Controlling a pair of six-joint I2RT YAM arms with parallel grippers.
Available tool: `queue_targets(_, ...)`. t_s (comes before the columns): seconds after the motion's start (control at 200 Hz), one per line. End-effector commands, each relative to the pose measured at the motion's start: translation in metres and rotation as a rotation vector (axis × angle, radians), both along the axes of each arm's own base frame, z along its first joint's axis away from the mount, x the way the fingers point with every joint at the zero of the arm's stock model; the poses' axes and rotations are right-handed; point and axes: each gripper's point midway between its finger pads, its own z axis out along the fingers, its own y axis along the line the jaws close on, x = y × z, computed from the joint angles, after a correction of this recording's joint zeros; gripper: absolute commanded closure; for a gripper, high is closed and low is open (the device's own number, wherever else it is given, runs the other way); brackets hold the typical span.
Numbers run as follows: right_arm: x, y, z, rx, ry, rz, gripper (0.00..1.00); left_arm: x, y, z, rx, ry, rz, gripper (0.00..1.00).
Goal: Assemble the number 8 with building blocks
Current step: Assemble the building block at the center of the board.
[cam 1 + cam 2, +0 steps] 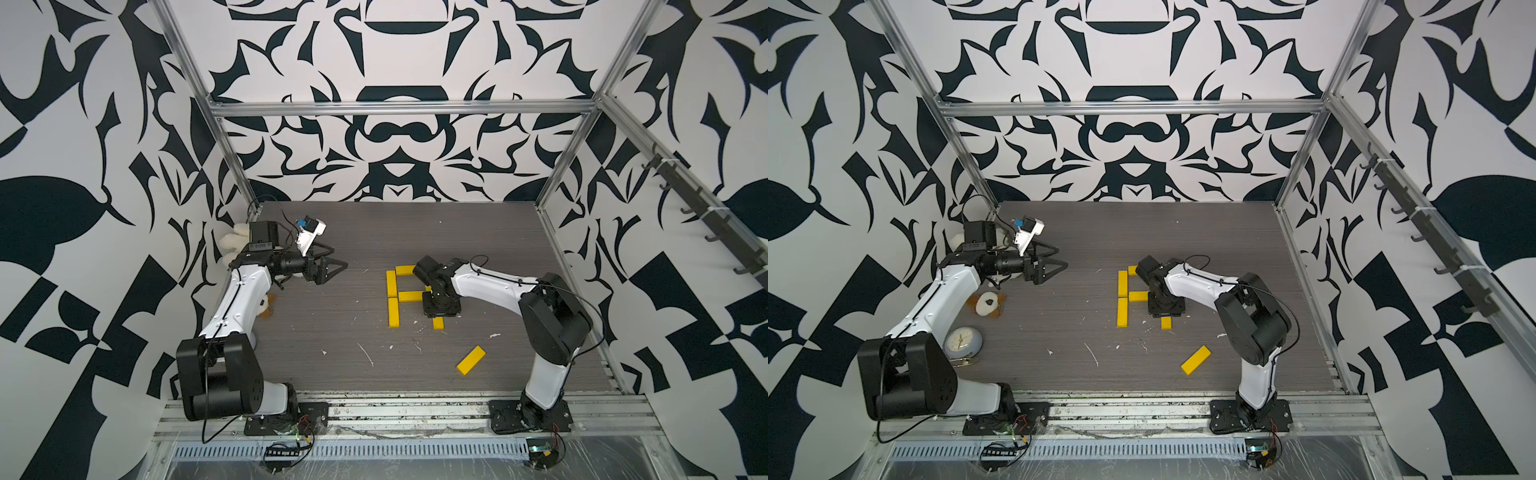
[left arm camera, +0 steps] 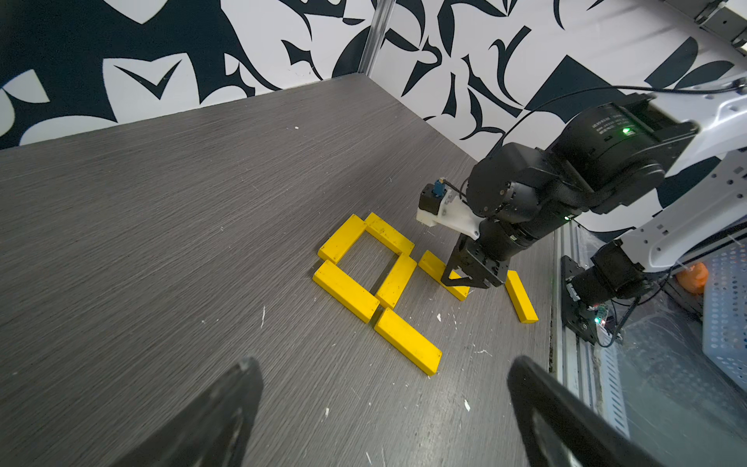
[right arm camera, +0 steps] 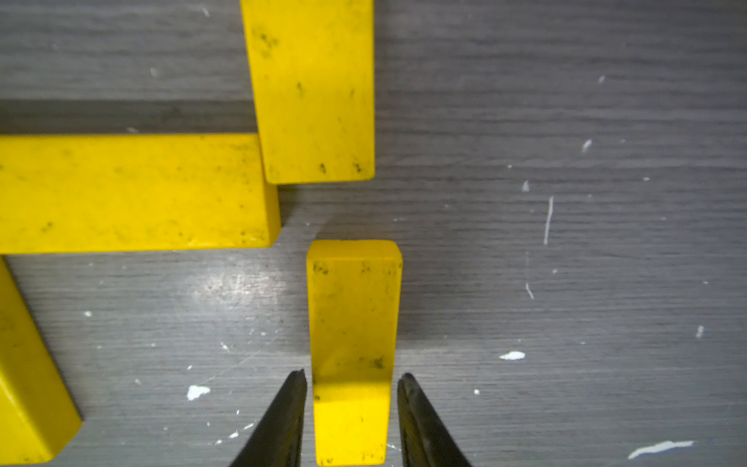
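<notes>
Several yellow building blocks lie flat at mid-table as a partial number 8 (image 1: 411, 296) (image 1: 1138, 296); four of them close its upper loop (image 2: 390, 234), and a lower left upright (image 1: 393, 312) adjoins it. My right gripper (image 3: 353, 374) points straight down over the lower right block (image 3: 353, 315) (image 1: 437, 323). Its fingers straddle the block's sides with thin gaps, so it is open. That block lies just below the upper right upright (image 3: 311, 89). One loose block (image 1: 471, 360) (image 1: 1195, 360) lies askew nearer the front. My left gripper (image 2: 386, 366) (image 1: 332, 266) hovers open and empty at the left.
A white plush toy (image 1: 230, 249) sits behind the left arm in the back left corner. A brown-and-white soft toy (image 1: 988, 305) and a round clock (image 1: 962, 341) lie by the left arm. Aluminium rails (image 1: 399, 409) edge the front. A white perforated basket (image 2: 727, 315) stands beyond the right arm's base.
</notes>
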Motion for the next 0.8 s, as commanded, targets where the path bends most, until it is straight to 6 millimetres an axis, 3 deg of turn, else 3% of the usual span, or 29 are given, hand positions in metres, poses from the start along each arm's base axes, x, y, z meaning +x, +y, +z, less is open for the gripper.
queue_targets(0.0,-0.003,-0.005,-0.005,-0.032,0.009,0.008,0.61,-0.004,0.0,0.012,-0.015,-0.023,-0.013,0.01)
queue_targets(0.135,-0.004,-0.005,-0.009,-0.035,0.016,0.008,0.61,-0.004,0.0,0.013,-0.013,-0.026,-0.011,0.01)
queue_targets(0.335,-0.003,-0.006,-0.005,-0.032,0.005,-0.001,0.7,-0.005,0.0,0.013,-0.013,-0.027,-0.012,0.01)
queue_targets(0.795,-0.001,-0.006,0.006,-0.029,-0.016,-0.011,0.73,-0.005,0.0,0.013,-0.014,-0.026,-0.013,0.01)
